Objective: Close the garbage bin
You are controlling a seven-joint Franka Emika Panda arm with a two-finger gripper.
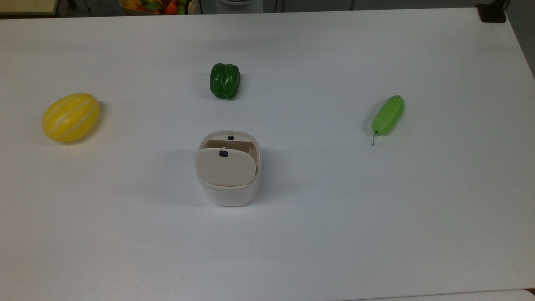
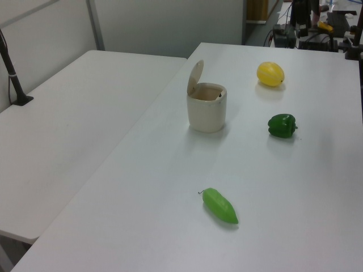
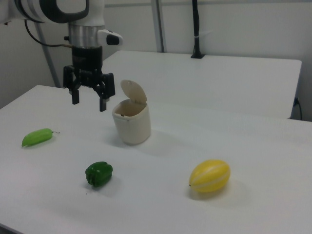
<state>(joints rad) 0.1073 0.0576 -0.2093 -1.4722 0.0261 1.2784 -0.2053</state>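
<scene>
White table, bin lid up, gripper hanging beside it with fingers spread.

In the right view, the green pepper (image 3: 99, 174) and yellow melon (image 3: 209, 176) lie nearest, with bare table (image 3: 161, 214) between them. Farther back stands the garbage bin (image 3: 131, 122), its beige lid (image 3: 133, 91) tipped up. The gripper (image 3: 88, 103) hangs in the air just to the right view's left of the bin, touching nothing. The light green pod (image 3: 36, 137) lies well apart near the right view's left edge. In the top view the bin (image 1: 228, 188) sits mid-table, far from every edge, and small black latch pieces (image 1: 223, 153) show on the lid and rim. In the left view a second white table (image 2: 68, 113) stands alongside.
</scene>
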